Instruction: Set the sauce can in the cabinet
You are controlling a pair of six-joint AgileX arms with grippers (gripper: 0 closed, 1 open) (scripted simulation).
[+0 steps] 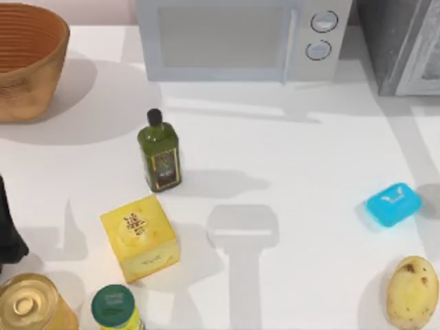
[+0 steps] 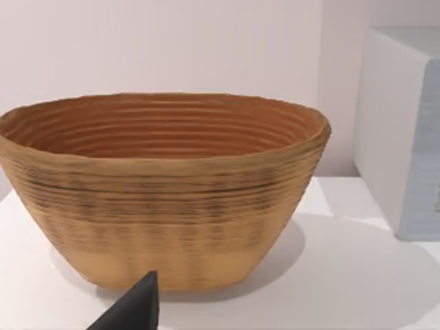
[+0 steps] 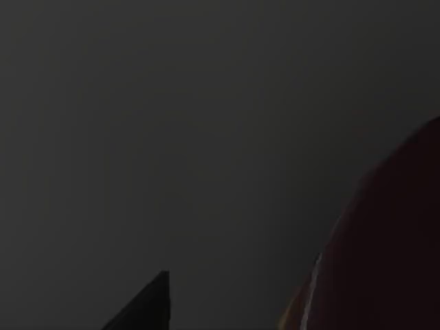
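The sauce can is partly in view, dark red, at the right of the right wrist view. The cabinet (image 1: 397,42), a dark-grey box with a pale framed door, stands at the table's back right corner. My left arm (image 1: 8,234) is parked at the left edge of the table. Its gripper (image 2: 134,313) faces the woven basket (image 2: 165,192) from a short distance. The right wrist view is dark.
A microwave (image 1: 237,38) stands at the back centre and the woven basket (image 1: 27,58) at the back left. An olive-oil bottle (image 1: 159,152), a yellow box (image 1: 139,237), a gold tin can (image 1: 31,306) and a green-topped can (image 1: 115,307) stand left of centre. Blue soap (image 1: 392,203) and a potato (image 1: 411,292) lie at the right.
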